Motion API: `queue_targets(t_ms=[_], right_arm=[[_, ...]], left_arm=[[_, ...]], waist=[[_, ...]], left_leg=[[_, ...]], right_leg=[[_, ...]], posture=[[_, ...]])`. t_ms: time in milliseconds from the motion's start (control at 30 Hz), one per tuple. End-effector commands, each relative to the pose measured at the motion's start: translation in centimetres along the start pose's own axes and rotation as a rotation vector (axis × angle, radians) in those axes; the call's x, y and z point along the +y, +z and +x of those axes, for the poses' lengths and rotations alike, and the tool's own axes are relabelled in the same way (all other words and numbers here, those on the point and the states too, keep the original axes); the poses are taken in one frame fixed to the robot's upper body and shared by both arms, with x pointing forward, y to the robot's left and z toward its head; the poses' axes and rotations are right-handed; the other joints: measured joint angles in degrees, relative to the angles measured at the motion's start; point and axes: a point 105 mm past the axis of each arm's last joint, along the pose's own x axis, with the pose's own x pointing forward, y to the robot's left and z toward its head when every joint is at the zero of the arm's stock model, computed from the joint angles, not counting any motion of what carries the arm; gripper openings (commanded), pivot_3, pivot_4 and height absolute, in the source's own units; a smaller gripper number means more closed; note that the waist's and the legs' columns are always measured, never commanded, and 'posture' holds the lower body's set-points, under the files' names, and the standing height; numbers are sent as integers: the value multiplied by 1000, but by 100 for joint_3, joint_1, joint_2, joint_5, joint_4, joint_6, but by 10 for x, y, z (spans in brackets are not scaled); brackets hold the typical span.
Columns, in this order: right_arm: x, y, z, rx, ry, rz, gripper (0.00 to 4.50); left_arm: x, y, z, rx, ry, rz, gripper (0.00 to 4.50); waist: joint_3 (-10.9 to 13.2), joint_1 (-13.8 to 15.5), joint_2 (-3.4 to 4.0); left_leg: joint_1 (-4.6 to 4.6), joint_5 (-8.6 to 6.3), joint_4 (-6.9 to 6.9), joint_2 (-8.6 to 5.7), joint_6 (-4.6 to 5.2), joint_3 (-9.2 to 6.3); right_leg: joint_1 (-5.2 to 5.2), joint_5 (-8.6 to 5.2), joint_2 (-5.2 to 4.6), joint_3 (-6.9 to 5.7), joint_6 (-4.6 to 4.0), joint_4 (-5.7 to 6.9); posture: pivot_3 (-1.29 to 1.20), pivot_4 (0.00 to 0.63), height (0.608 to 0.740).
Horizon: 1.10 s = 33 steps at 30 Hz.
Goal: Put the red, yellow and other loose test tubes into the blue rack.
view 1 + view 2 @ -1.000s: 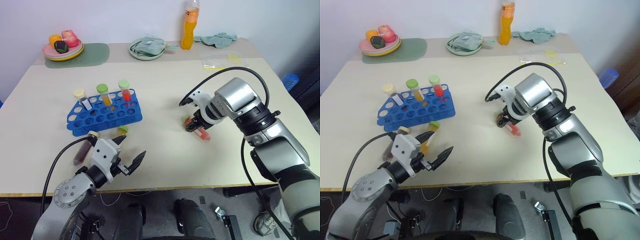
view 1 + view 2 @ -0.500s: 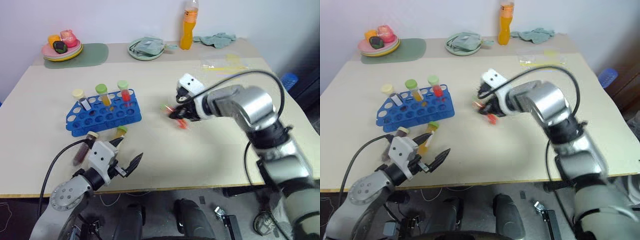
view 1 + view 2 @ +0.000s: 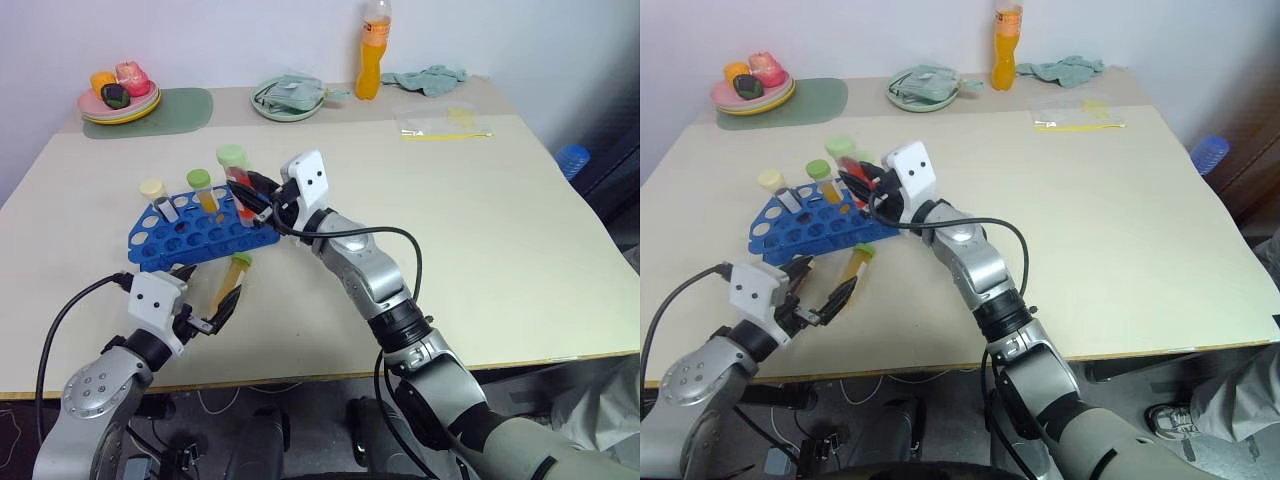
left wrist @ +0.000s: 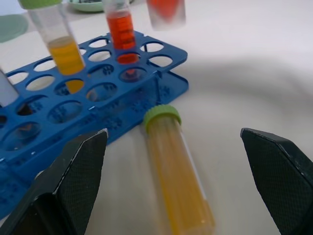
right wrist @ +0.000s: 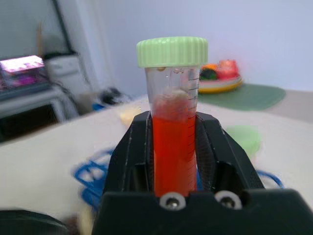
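The blue rack [image 3: 190, 240] stands at the left of the table with a cream-capped tube [image 3: 152, 188], a yellow tube [image 4: 66, 51] and a red tube [image 4: 122, 34] standing in its back row. My right gripper [image 3: 248, 195] hovers over the rack's right end. It is shut on a red test tube [image 5: 173, 142] with a green cap [image 3: 232, 155], held upright. A loose yellow-orange tube [image 3: 232, 282] with a green cap lies on the table just in front of the rack. My left gripper [image 3: 208, 297] is open, low over the table, with that tube lying between and ahead of its fingers [image 4: 66, 186].
Along the back edge are a plate of food [image 3: 118, 100] on a pale green mat [image 3: 185, 108], a bowl with a cloth [image 3: 290, 100], an orange bottle [image 3: 373, 50], a rag [image 3: 432, 78] and a clear bag [image 3: 445, 122].
My right arm swung left from the middle of the table, lifting the red tube and turning it upright over the rack. My left gripper drifted left, still open.
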Motion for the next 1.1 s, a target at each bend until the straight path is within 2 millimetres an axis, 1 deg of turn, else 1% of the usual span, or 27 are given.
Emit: queue_targets(t_ms=[33,167,233,300,433,633,767,900,1100], right_arm=[[15,18,17,-95,11,16,689],[15,8,21,-71,-9,9,689],[19,4,24,-58,4,14,689],[23,2,27,-56,15,16,689],[25,3,34,-55,12,19,689],[38,-1,42,-48,60,10,689],[43,-4,46,-40,75,12,689],[46,-8,47,-32,84,14,689],[42,-15,43,-35,65,22,689]], left_arm=[[4,11,-6,-40,18,26,4500],[4,11,-8,-37,22,24,4500],[3,11,-7,-38,23,22,4500],[2,11,-6,-39,20,21,4500],[1,11,-5,-39,17,19,4500],[2,12,-5,-37,15,21,4500],[3,12,-5,-35,18,21,4500],[3,13,-6,-35,23,22,4500],[4,13,-8,-34,31,24,4500]], waist=[[0,0,1],[0,-3,1],[0,-4,2],[0,-5,0],[-1,-8,1],[0,-13,2],[0,-6,3],[0,-12,3],[0,-13,3]], left_leg=[[0,0,-1,0,0,0],[0,0,-1,0,0,-1],[0,0,-1,1,0,-1],[2,0,-1,1,0,-1],[2,0,-1,1,0,-1],[3,0,-3,1,0,-1],[2,0,-2,0,0,0],[2,0,-2,1,0,-1],[2,0,-2,1,0,-1]], right_leg=[[0,0,0,0,0,0],[-1,0,2,0,0,0],[-1,0,2,0,0,1],[-1,0,3,0,0,1],[0,0,2,0,-1,2],[-1,0,3,0,-1,1],[0,0,1,0,-1,1],[0,0,2,0,-1,1],[0,0,2,0,-1,1]], posture=[[0,150,740],[0,150,740],[0,150,740],[0,150,740],[0,150,740],[0,150,740],[0,150,740],[0,150,740],[0,150,740]])
